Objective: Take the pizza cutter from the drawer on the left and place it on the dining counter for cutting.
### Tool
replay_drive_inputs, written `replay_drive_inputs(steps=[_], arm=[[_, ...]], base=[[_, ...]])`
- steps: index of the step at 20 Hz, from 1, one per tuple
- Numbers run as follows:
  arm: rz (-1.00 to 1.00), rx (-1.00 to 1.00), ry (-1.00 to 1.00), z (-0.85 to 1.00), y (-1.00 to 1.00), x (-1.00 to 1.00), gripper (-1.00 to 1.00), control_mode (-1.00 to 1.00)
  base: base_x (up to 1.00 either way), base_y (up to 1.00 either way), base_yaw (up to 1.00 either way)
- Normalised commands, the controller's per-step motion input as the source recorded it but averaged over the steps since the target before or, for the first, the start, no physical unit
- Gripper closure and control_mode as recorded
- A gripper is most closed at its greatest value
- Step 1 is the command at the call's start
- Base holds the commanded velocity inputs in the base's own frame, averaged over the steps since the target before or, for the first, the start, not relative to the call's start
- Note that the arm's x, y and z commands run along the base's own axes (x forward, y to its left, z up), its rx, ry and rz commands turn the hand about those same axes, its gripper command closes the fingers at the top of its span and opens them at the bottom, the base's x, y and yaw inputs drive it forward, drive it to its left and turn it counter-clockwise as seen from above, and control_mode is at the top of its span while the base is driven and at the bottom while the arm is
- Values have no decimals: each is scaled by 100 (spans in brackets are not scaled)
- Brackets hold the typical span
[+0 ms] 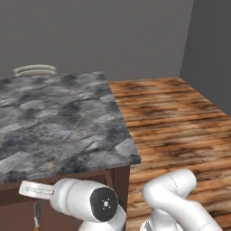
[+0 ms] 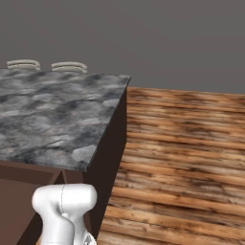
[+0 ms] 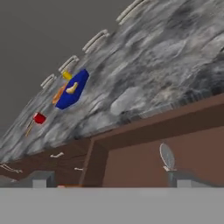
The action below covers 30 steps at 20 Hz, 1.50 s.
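As it lies in the drawer [image 3: 131, 168], pizza cutter [image 1: 36, 221]: likely light, stiff, slim
Hold: across the orange handle, clear of the wheel
Gripper [image 3: 113, 178]: spread wide, empty

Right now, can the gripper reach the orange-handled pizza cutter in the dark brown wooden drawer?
Probably yes: the drawer is open, and the open gripper sits near the pizza cutter, nothing between.

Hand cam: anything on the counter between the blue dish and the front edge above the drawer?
Nothing. In the hand view, the stretch of dining counter from the blue dish to the front edge is bare marbled stone.
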Motion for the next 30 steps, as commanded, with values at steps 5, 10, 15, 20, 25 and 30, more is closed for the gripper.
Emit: replay_drive_inputs(steps=[5,10,15,20,25,30], arm=[[0,1,75,-6,10,70,-100,-100],[1,-23,57,-38,18,36,-100,-100],[0,-28,53,-37,27,7,-100,-100],[15,-23,26,-11,34,-4,-100,-100],[24,-35,-3,-37,31,-20,-100,-100],[15,-7,-10,-56,-2,0,-100,-100]], base=[[0,0,0],[0,0,0],[0,0,0],[0,0,0],[0,0,0],[0,0,0]])
